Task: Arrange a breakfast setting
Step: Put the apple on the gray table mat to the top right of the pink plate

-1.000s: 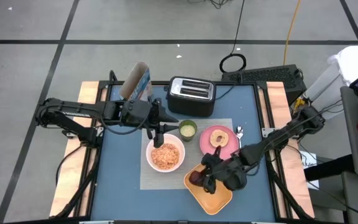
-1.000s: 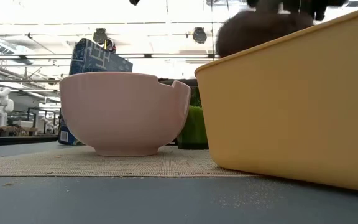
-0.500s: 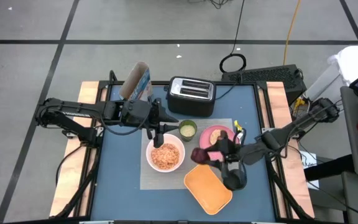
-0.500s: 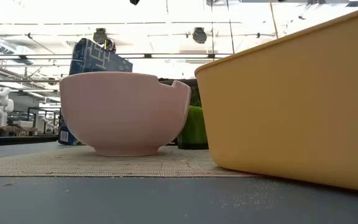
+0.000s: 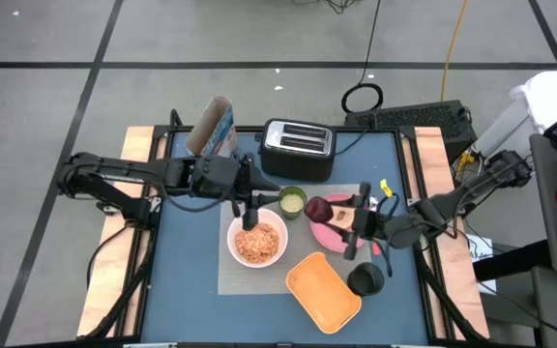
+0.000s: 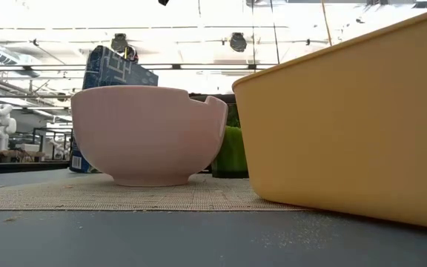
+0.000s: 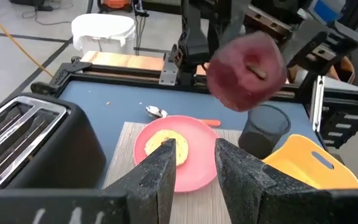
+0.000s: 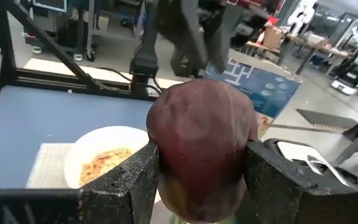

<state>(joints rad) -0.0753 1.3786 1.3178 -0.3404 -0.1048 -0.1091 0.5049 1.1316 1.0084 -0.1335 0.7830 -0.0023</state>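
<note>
Grey placemat [image 5: 259, 275] lies under both grippers on the blue table [image 5: 187, 290]. The black-and-silver toaster [image 5: 297, 150] stands behind the left gripper [image 5: 249, 205]; a blue cereal box [image 5: 211, 128] stands beside that arm. The orange tray [image 5: 323, 289] lies in front of the right gripper [image 5: 323, 210], well clear of it, with a black cup [image 5: 366, 279] just beside the tray.

The pink plate [image 5: 354, 235] sits directly below the right gripper, which holds a dark red apple [image 5: 318, 208] between its fingers, clamped on both sides, above the plate's left edge. The high view hides most of the plate under the arm; the left wrist view shows most of the plate [image 7: 194, 171], with the toasted bread piece [image 7: 166, 142] on it and a spoon [image 7: 156, 112] beyond it.

The white bowl [image 5: 257, 242] of cereal sits just below the left gripper. Its fingers stand narrowly apart, nothing between them. The pale-green cup [image 5: 291, 201] stands between the two grippers.

The low view shows no gripper: only bowl [image 6: 148, 133], tray wall [image 6: 347, 119], and cup [image 6: 230, 152] and cereal box behind them.
</note>
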